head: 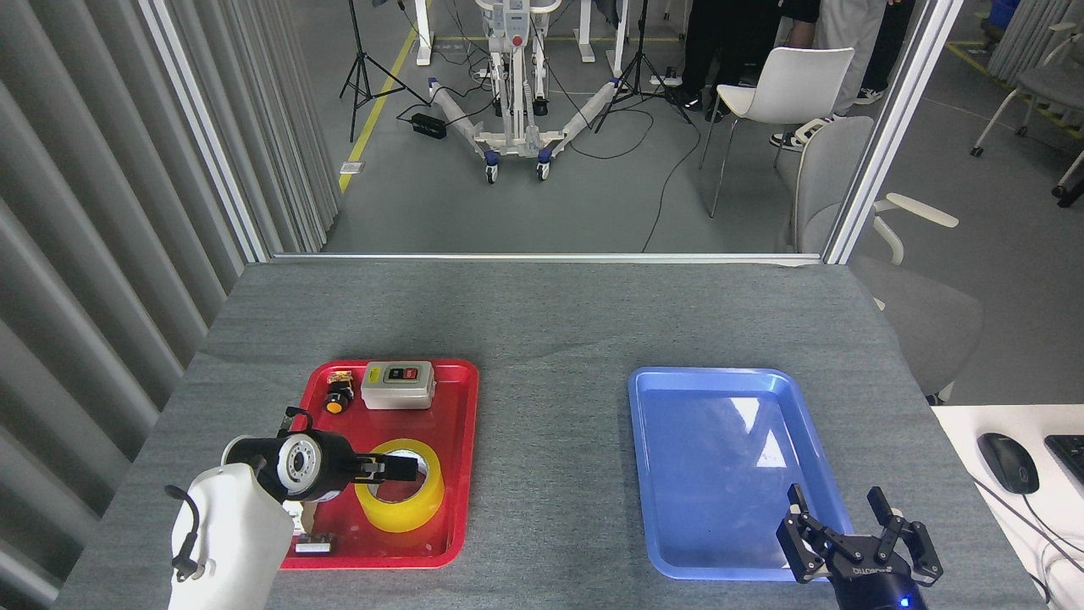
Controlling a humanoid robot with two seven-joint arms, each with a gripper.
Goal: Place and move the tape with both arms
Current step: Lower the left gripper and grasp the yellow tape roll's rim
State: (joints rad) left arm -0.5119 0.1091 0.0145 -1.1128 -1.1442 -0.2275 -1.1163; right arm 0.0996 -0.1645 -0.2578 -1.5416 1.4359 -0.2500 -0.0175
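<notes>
Tape (400,509): lying flat in the red tray (457,474), near left on the counter (550,322).
Left end effector (391,465): reaching over the tape; grip unclear.
Right end effector (855,534): spread wide, hanging by the blue tray (720,474).

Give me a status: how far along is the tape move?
Early. Done: the left gripper has reached the tape in the red tray, fingers at its near rim and core. In hand: the grasp, though I cannot tell if it has closed. Left: lifting and moving it; the blue tray holds nothing, and the right gripper waits open.
</notes>
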